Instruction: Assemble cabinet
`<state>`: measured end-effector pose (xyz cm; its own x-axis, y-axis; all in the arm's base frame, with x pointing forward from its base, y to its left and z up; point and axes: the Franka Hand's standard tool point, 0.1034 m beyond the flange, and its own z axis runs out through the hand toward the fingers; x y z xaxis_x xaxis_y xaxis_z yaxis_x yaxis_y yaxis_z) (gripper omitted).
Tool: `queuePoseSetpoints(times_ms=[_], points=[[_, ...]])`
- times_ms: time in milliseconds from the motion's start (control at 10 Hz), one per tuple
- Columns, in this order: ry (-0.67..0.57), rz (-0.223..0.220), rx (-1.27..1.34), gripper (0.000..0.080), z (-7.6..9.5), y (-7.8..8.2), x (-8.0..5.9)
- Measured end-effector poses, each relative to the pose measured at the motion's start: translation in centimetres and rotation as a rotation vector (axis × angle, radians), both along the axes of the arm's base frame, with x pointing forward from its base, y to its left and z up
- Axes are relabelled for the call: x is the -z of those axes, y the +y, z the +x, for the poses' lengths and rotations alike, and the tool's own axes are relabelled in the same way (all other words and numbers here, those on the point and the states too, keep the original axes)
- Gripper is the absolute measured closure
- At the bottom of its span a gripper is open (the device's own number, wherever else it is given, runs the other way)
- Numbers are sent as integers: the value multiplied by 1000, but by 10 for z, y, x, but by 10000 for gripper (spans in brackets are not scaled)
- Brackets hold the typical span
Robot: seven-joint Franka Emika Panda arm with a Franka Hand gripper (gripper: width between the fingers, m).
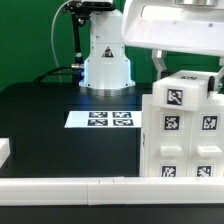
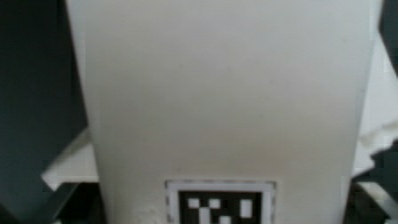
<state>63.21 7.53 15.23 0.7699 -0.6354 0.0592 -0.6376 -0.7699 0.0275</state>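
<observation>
The cabinet (image 1: 185, 130) is a large white box with several black-and-white tags, standing on the black table at the exterior view's right. My gripper (image 1: 187, 72) comes down on it from above, and its two fingers flank the cabinet's upper block on both sides. In the wrist view a flat white face of the held block fills the picture, with one tag near the gripper (image 2: 210, 205). The dark fingertips (image 2: 32, 200) sit against the panel's edges. The gripper is shut on the separate upper block.
The marker board (image 1: 105, 119) lies flat on the table in the middle. The arm's white base (image 1: 105, 60) stands behind it. A white rail (image 1: 70, 185) runs along the front edge. A small white piece (image 1: 4, 150) sits at the exterior view's left edge.
</observation>
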Motion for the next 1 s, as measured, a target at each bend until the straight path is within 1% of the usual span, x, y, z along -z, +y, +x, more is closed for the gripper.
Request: queuePoseSetpoints(times_ms=[200, 300, 600, 700, 800, 1000], points=[[-35, -3, 266, 246, 2, 3, -1], [-43, -20, 316, 246, 1, 3, -2], [-43, 1, 507, 246, 0, 0, -1], [-34, 24, 641, 246, -2, 0, -1], [-32, 38, 742, 246, -3, 1, 0], [-29, 50, 899, 246, -4, 1, 0]])
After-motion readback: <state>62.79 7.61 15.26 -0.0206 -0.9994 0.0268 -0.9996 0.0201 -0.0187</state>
